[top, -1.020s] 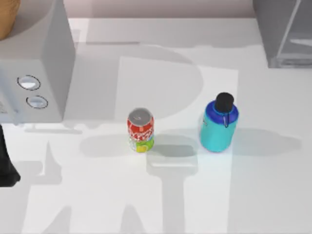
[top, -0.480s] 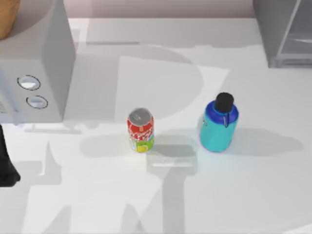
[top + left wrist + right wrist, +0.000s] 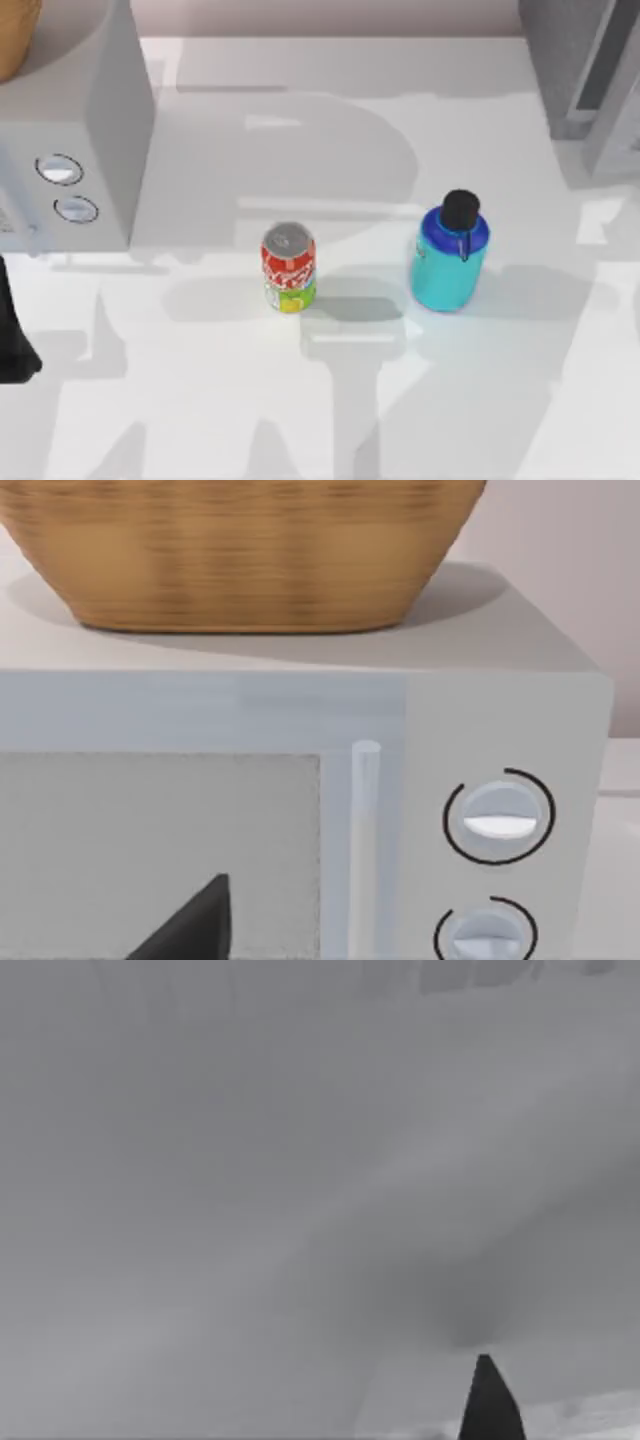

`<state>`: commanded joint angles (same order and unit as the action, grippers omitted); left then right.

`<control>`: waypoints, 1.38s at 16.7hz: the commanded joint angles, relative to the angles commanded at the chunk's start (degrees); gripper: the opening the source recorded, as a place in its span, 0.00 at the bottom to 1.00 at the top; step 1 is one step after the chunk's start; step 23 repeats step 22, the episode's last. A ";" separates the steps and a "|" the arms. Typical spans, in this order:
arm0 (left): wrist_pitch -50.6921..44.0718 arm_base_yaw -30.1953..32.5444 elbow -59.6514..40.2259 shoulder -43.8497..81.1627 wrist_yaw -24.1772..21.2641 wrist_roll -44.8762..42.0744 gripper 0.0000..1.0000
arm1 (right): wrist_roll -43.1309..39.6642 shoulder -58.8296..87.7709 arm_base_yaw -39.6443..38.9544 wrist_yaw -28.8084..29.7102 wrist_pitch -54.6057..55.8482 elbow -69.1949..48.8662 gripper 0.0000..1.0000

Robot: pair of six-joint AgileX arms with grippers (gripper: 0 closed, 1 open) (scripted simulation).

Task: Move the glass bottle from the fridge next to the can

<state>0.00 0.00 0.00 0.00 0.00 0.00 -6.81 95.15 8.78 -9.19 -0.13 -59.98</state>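
Water bottle (image 3: 449, 260) upright on table (image 3: 200, 400), right of can (image 3: 289, 267), apart; fridge (image 3: 580, 60) at top-right corner; left arm (image 3: 12, 330) parked at left edge; fingers' state: can't tell.

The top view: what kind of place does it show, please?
Probably a simulated kitchen counter: a white table with a microwave-like box with two knobs, a grey fridge, a red soda can and a teal water bottle.

Simulated kitchen, microwave (image 3: 70, 150), fridge (image 3: 580, 70), basket (image 3: 250, 550)

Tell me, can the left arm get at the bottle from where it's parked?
Probably not easily: the left arm sits at the table's left edge, and the can stands between it and the bottle.
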 joint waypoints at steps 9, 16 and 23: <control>0.00 0.00 0.00 0.00 0.00 0.00 1.00 | 5.69 -2.05 -6.36 7.25 3.25 3.19 1.00; 0.00 0.00 0.00 0.00 0.00 0.00 1.00 | 5.77 10.75 -6.42 7.49 0.11 -12.28 1.00; 0.00 0.00 0.00 0.00 0.00 0.00 1.00 | 5.87 18.44 -6.52 7.65 -1.94 -22.53 1.00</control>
